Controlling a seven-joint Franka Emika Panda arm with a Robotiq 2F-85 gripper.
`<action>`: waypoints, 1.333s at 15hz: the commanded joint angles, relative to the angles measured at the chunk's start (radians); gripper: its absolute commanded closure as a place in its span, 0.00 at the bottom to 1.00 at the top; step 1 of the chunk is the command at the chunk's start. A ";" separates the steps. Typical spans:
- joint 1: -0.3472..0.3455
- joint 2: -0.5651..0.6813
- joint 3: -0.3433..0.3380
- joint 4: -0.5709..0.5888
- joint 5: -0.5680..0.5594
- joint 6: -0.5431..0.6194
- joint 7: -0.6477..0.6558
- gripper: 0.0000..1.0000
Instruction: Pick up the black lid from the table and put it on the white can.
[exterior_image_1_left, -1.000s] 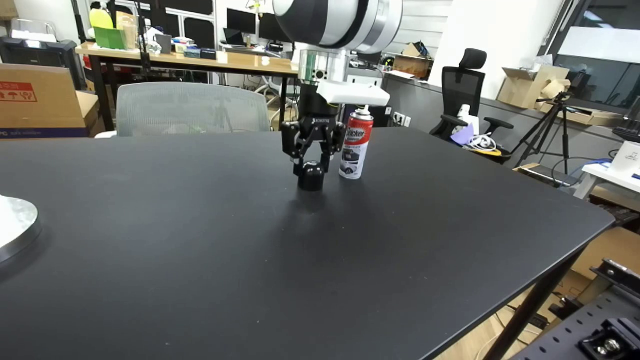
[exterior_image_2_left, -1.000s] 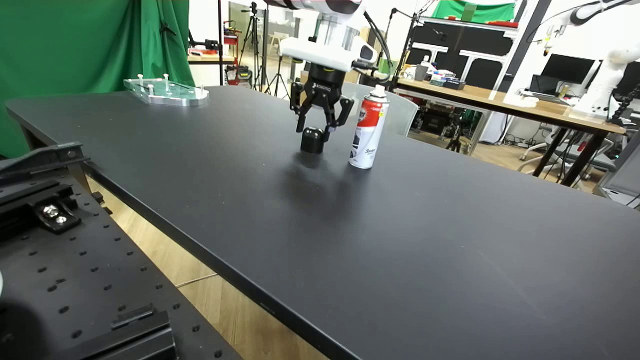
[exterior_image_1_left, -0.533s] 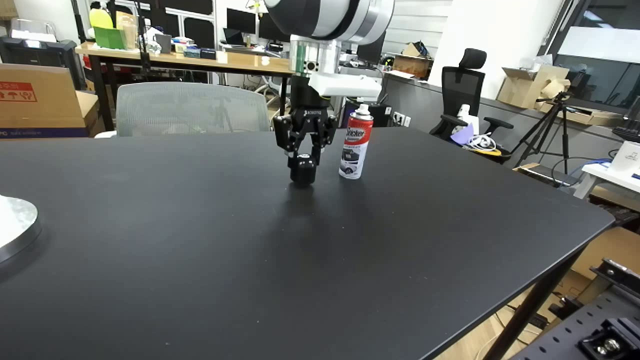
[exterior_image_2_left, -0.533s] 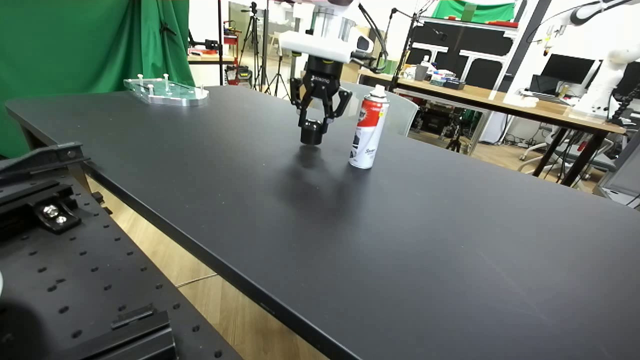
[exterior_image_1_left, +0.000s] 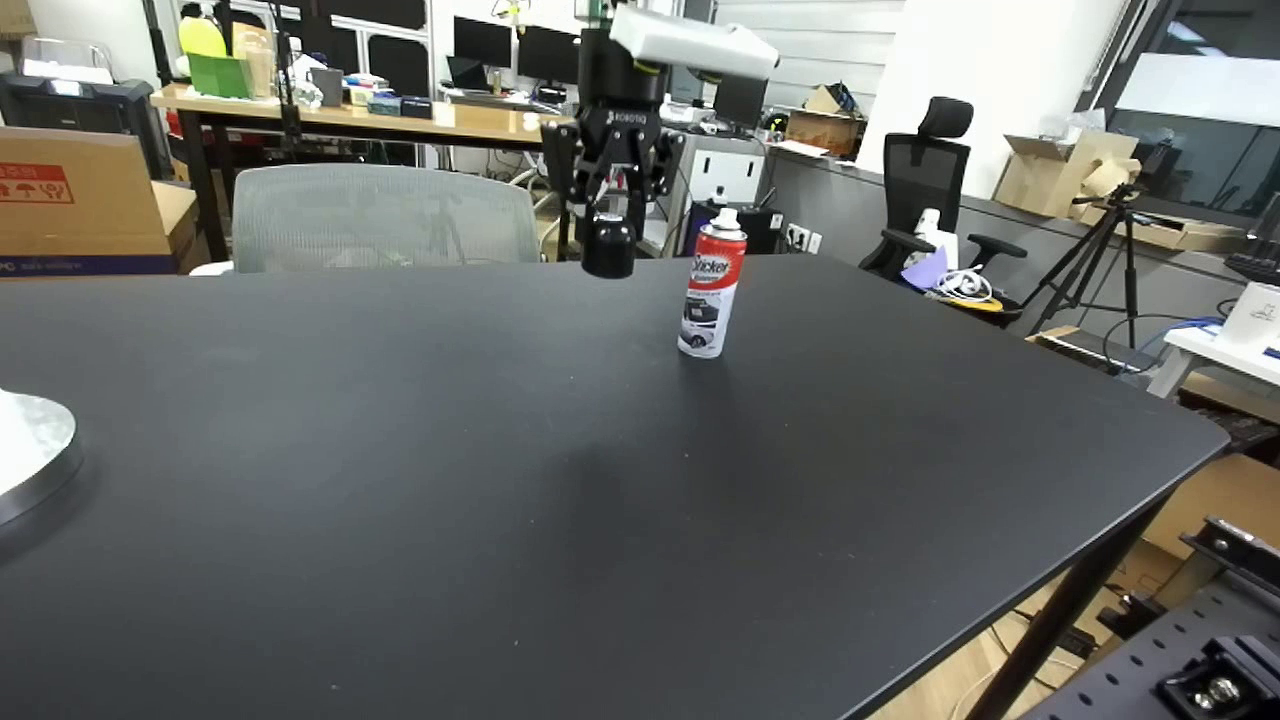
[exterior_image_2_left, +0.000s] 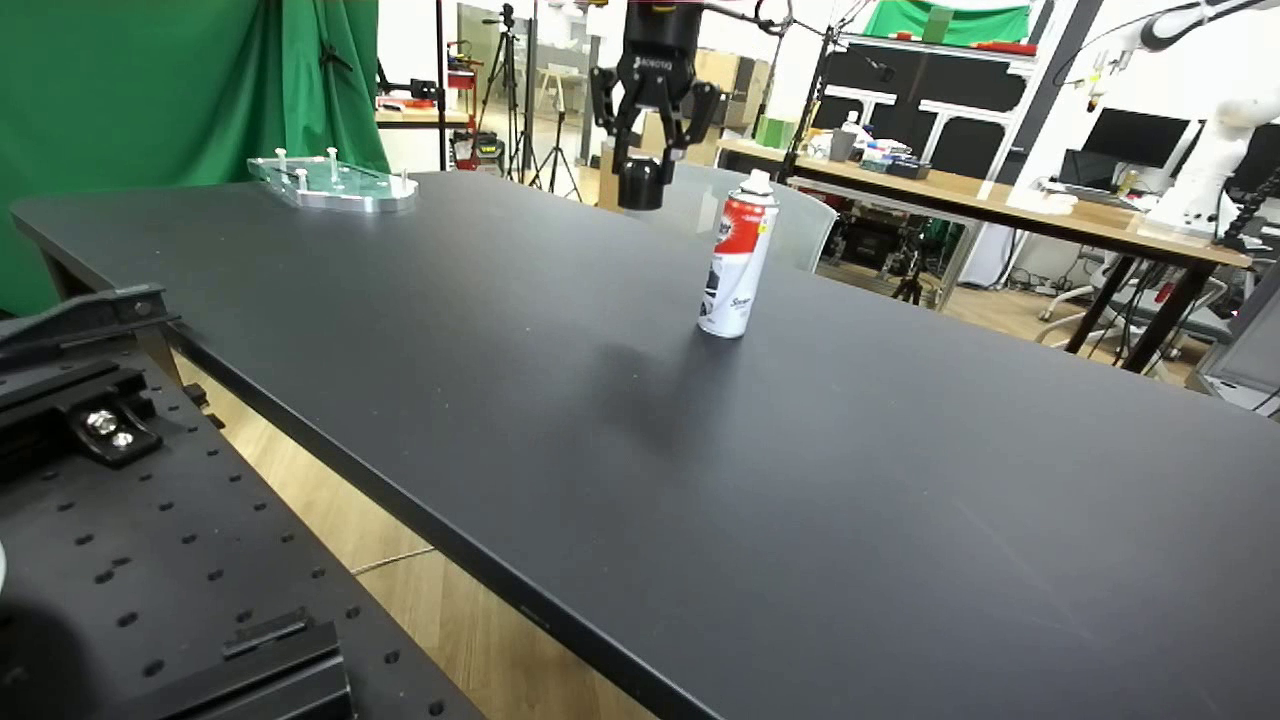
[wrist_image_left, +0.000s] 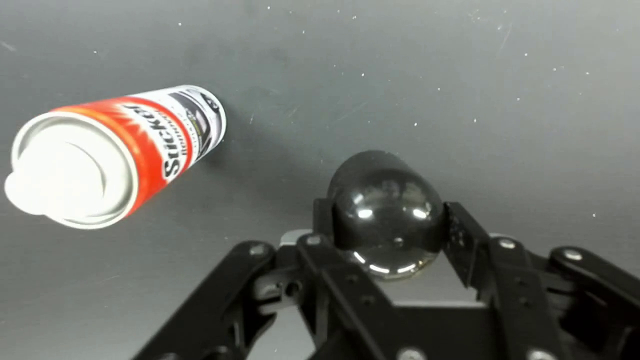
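My gripper (exterior_image_1_left: 612, 222) is shut on the black lid (exterior_image_1_left: 609, 252), with one finger on each side of it. The lid hangs upright with its domed top up, well above the black table (exterior_image_1_left: 400, 500), in both exterior views. The wrist view shows the lid (wrist_image_left: 385, 200) between both fingertips (wrist_image_left: 386, 222). The white can (exterior_image_1_left: 711, 285) with its red label band stands upright on the table. In an exterior view the can (exterior_image_2_left: 738, 255) is right of the gripper (exterior_image_2_left: 648, 165). In the wrist view the can (wrist_image_left: 145, 140) is left of the lid, apart from it.
A grey mesh chair (exterior_image_1_left: 385, 220) stands behind the table's far edge. A clear plate with white posts (exterior_image_2_left: 335, 188) lies at a far table corner. A perforated black metal plate (exterior_image_2_left: 210, 560) adjoins the table's near edge. A white round thing (exterior_image_1_left: 35, 450) sits at the left.
The gripper has closed on the lid and lifted it straight up from the table, to about the height of the can's top. The can has not moved.
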 joint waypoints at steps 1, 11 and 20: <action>-0.034 -0.112 -0.004 -0.030 0.065 -0.073 0.022 0.68; -0.125 -0.254 -0.060 -0.076 0.205 -0.141 0.025 0.68; -0.168 -0.250 -0.112 -0.116 0.200 -0.125 0.028 0.68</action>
